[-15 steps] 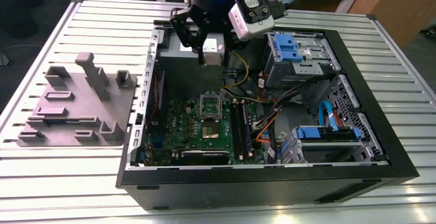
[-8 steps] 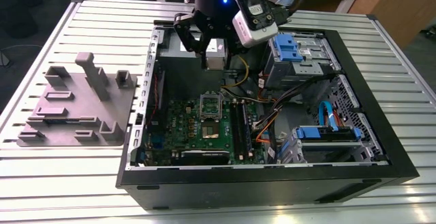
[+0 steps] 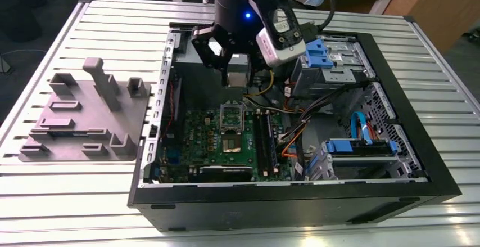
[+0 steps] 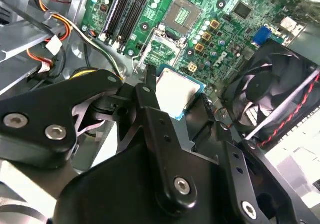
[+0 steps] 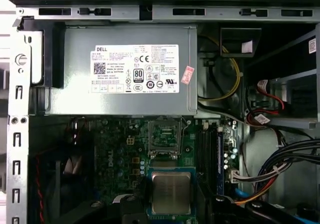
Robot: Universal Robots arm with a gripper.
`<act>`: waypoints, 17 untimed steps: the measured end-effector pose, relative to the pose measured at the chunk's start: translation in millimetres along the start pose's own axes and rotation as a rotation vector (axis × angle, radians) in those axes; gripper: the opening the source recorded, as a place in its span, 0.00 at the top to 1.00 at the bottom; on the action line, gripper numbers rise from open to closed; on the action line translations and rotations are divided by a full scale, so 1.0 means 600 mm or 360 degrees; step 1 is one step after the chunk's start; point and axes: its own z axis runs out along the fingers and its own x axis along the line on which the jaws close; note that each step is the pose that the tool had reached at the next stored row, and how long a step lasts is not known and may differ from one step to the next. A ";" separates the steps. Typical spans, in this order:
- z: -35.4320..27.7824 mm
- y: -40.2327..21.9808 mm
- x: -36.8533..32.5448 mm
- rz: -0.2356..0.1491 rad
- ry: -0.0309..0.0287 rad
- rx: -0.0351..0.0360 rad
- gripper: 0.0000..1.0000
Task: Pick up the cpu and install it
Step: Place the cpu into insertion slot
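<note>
Slatted table (image 3: 67,202), open case (image 3: 300,205), claw (image 3: 235,77) gripping cpu (image 5: 171,192) above motherboard (image 3: 225,137), fan (image 4: 265,93) beside

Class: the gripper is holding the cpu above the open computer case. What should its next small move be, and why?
Probably a short level shift toward the open socket before any lowering. The gripper is shut on the cpu, which hangs above the motherboard, and in the second wrist view the socket lies beyond the chip's edge, not beneath it.
</note>
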 end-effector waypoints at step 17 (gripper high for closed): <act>0.047 -0.019 0.000 -0.0024 0.00008 0.0000 0.53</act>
